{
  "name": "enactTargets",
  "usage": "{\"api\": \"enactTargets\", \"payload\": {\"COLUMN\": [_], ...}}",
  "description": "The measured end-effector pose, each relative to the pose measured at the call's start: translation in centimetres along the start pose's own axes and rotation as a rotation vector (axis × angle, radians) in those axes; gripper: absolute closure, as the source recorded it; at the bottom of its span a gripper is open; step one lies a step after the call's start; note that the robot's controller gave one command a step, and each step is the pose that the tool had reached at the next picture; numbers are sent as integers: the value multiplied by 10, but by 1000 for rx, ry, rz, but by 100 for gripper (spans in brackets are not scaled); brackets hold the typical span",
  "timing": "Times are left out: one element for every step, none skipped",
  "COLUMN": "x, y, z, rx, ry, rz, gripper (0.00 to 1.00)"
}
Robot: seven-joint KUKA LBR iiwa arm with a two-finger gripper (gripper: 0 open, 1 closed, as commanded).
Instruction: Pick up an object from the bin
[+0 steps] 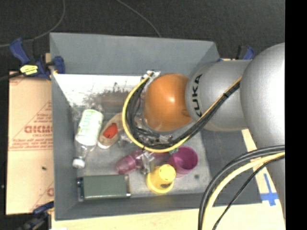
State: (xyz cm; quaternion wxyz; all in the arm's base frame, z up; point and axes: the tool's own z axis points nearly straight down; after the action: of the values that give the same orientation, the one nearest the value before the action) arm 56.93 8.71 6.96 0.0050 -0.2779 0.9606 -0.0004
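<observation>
Since orange wrist cover hides grasp, cannot tell if open or closed; you descend straight between purple piece and yellow cup, avoiding magenta cup.

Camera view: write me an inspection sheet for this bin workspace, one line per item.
Surface: grey metal bin, floor scuffed near the back wall.
Job's things: nearest the claw are a purple translucent piece, a magenta cup and a yellow cup.
Clutter: clear bottle with a green label lying at the left; orange-red piece beside it; grey flat box at the front wall.
Claw: claw low in the bin under the orange cover, between the purple piece and the magenta cup.
Cables: yellow-and-black cable looped round the cover; thin black wire on the floor outside.
Surroundings: dark floor; printed board at the left, blue clamps on the bin, orange items at the top edge, blue tape on a pale board at the lower right.
</observation>
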Motion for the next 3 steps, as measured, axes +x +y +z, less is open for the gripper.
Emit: {"api": "enactTargets", "payload": {"x": [24,24,24], "y": [24,24,23], "z": [-1,-1,-1], "rx": [-4,-4,-4], "ry": [6,6,6], "rz": [295,296,297], "gripper": [100,100,100]}}
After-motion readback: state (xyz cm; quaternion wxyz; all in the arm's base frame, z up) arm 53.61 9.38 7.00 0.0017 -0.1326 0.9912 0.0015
